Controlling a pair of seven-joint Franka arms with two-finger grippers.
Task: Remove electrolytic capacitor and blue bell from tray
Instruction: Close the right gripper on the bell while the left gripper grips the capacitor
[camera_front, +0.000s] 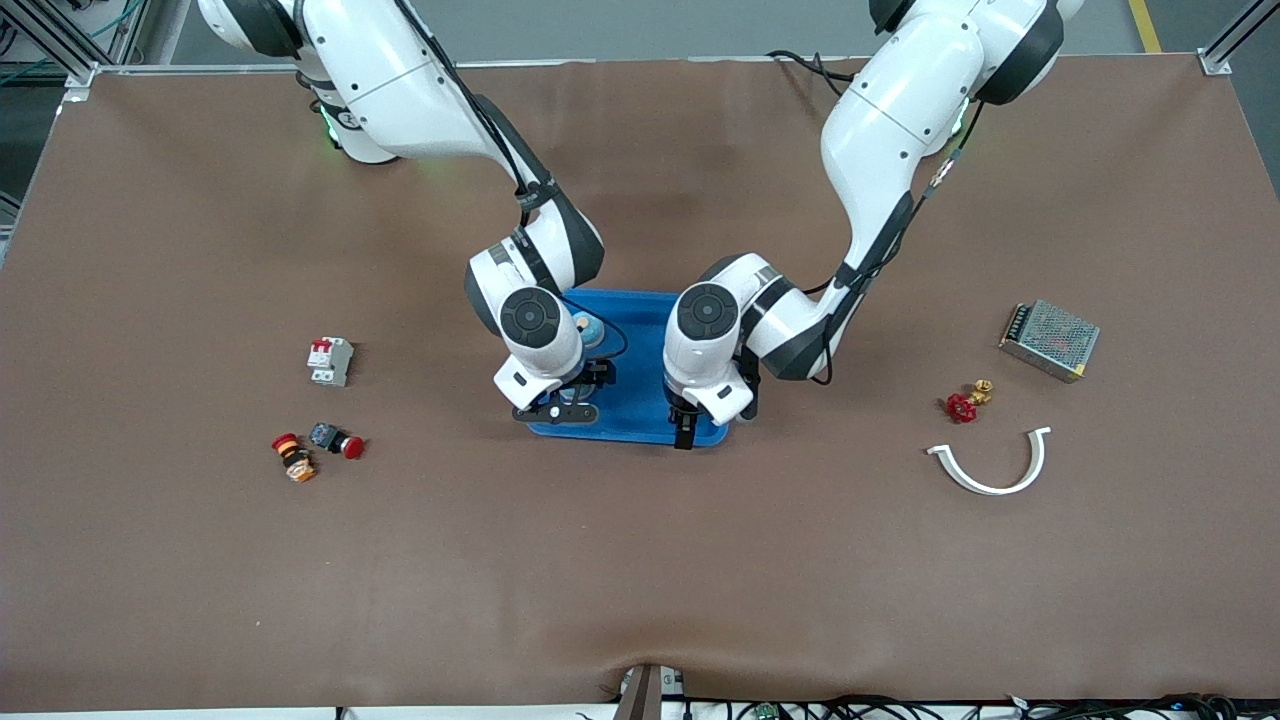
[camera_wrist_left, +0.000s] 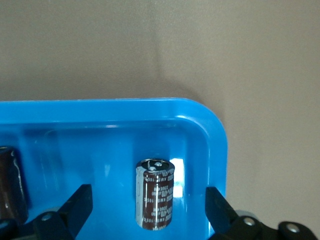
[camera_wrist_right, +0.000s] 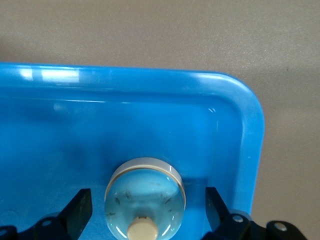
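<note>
Hovering over the blue tray (camera_front: 640, 345) at the middle of the table (camera_front: 640, 580), both arms are poised but nothing has left the tray yet, so both removals are still to do.

The left gripper (camera_wrist_left: 150, 210) hangs over the tray corner toward the left arm's end, its fingers (camera_wrist_left: 75, 207) spread wide on either side of the capacitor (camera_wrist_left: 155, 194) without touching it. The right gripper (camera_wrist_right: 147, 210) hangs over the tray corner toward the right arm's end, likewise wide open, with the bell (camera_wrist_right: 145, 197) between its fingers (camera_wrist_right: 77, 207) and not yet gripped. My judgement is that each arm is lined up for a grasp: closing, lifting and setting down outside the tray all remain.

The capacitor is a short dark-brown cylinder with a silvery top and pale printing down its side, lying on its side on the tray floor just inside the rounded corner. A second dark cylinder (camera_wrist_left: 11, 185) shows in the tray beside it, partly cut off. The bell is a glossy pale-blue dome on a whitish base ring with a cream button on top, sitting near the tray's rim.

The tray is shallow, bright and shiny, with a raised rim and rounded corners
</note>
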